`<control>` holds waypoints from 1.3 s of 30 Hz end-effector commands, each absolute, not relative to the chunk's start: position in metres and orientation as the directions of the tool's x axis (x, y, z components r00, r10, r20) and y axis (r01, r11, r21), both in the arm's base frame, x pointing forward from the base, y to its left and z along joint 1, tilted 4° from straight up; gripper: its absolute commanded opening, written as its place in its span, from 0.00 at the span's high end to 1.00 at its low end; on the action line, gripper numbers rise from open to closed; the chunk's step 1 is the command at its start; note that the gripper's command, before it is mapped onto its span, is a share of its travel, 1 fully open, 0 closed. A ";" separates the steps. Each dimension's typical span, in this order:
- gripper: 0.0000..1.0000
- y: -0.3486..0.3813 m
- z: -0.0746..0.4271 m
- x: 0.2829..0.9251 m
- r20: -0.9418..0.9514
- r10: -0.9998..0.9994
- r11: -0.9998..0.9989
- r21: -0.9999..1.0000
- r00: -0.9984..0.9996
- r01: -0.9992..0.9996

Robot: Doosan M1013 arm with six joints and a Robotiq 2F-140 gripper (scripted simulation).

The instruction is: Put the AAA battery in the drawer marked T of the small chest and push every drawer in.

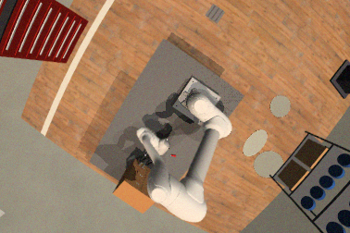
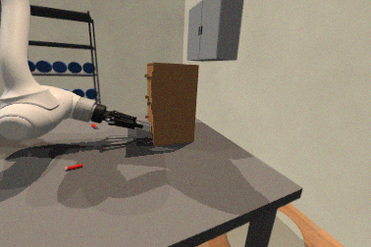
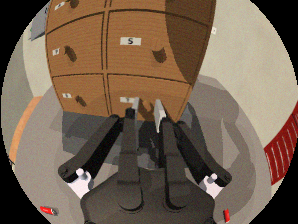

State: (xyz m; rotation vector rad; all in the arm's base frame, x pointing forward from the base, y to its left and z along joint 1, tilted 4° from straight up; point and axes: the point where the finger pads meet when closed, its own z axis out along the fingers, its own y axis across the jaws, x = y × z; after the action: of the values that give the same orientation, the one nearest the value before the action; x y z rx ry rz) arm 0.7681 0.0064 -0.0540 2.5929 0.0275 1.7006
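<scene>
The small wooden chest (image 2: 172,103) stands upright near the table's edge; it also shows from above (image 1: 136,188). In the wrist view the chest (image 3: 127,43) shows two columns of drawers with small labels and knobs, all looking pushed in. I cannot read which one is marked T. My gripper (image 3: 146,105) is level with the bottom row, its fingers narrowed, with the tips at the front of the lower right drawer, whose knob shows between them. From the side the gripper (image 2: 139,123) reaches the chest's front low down. The AAA battery (image 2: 74,167), small and red, lies on the table behind the gripper, and shows from above (image 1: 173,154).
The arm's base (image 1: 199,100) is mounted on the grey table. The table's edge (image 2: 236,214) runs close to the chest. A rack with blue items (image 2: 61,67) stands beyond the table, and a grey wall cabinet (image 2: 216,23) hangs above.
</scene>
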 end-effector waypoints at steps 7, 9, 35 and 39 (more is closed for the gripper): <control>0.80 0.007 -0.055 0.771 0.915 0.041 -0.999 0.047 0.400 -0.005; 0.80 0.007 -0.055 0.771 0.915 0.041 -0.999 0.047 0.400 -0.005; 0.92 0.007 -0.055 0.771 0.915 0.041 -0.999 0.047 0.400 -0.005; 0.92 0.007 -0.055 0.771 0.915 0.041 -0.999 0.047 0.400 -0.005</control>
State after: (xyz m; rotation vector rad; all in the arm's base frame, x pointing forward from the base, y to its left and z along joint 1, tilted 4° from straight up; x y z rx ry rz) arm 0.7684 0.0064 -0.0540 2.5930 0.0276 1.7006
